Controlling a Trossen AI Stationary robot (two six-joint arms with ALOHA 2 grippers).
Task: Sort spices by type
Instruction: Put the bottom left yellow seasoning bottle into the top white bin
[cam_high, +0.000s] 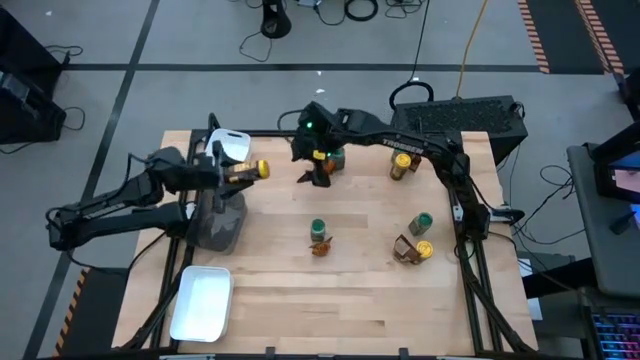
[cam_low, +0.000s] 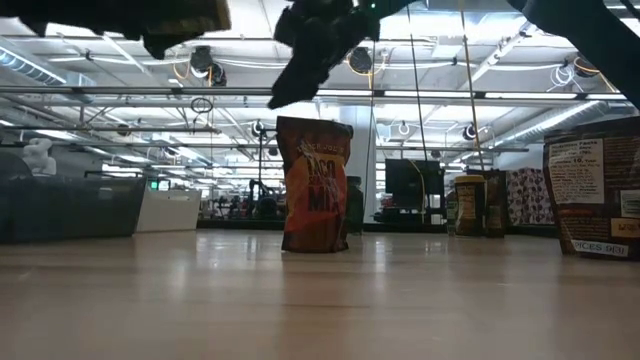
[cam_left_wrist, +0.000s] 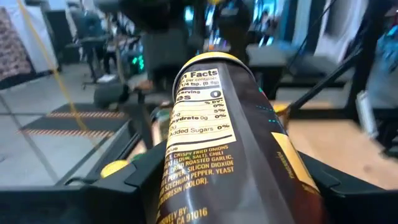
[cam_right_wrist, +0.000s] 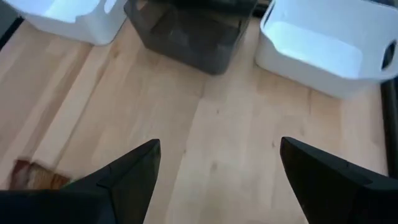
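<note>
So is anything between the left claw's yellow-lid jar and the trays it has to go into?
Nothing visible blocks it. The left claw holds the yellow-lid jar lying sideways in the air, right by the white tray and above the dark grey tray. The right claw hangs open farther along, off that path.

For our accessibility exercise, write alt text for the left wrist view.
The left gripper holds a dark jar with a yellow lid lying lengthwise between its fingers, nutrition label facing the camera. Beyond it are a wooden table edge and a blurred room.
</note>
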